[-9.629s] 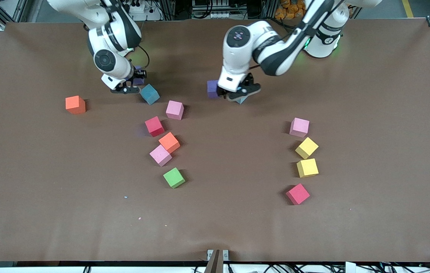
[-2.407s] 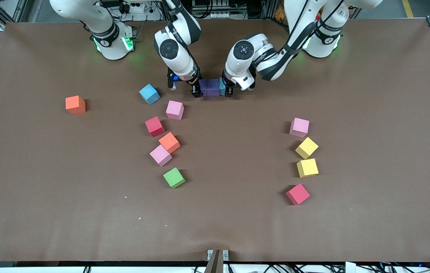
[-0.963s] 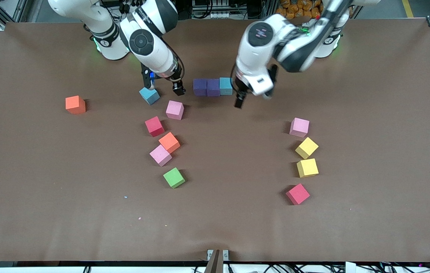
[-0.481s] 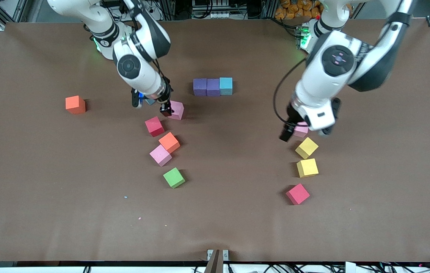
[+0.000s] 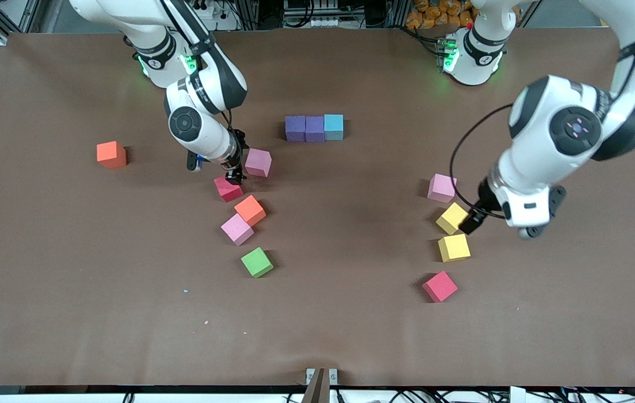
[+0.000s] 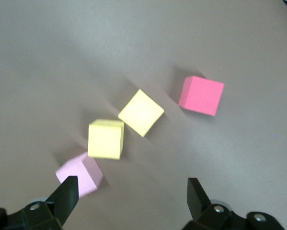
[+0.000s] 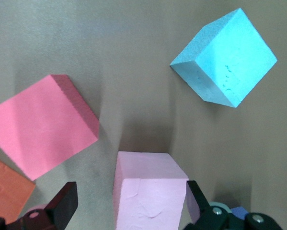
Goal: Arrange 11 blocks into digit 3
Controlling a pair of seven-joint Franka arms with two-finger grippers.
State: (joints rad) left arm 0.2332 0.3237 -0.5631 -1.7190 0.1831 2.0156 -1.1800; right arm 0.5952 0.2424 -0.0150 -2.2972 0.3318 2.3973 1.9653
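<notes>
Left arm swung outward, left gripper (image 5: 496,221) spread over matte yellow cubes (image 5: 453,218); right gripper (image 5: 214,168) spread over pink cube (image 5: 258,162)

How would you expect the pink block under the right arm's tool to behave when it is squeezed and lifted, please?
The pink block looks like matte foam, so it is probably light and gives slightly under a squeeze. Its grainy faces should grip rather than slip. As a flat-sided cube resting flat on the table, it should slide rather than roll if nudged.
</notes>
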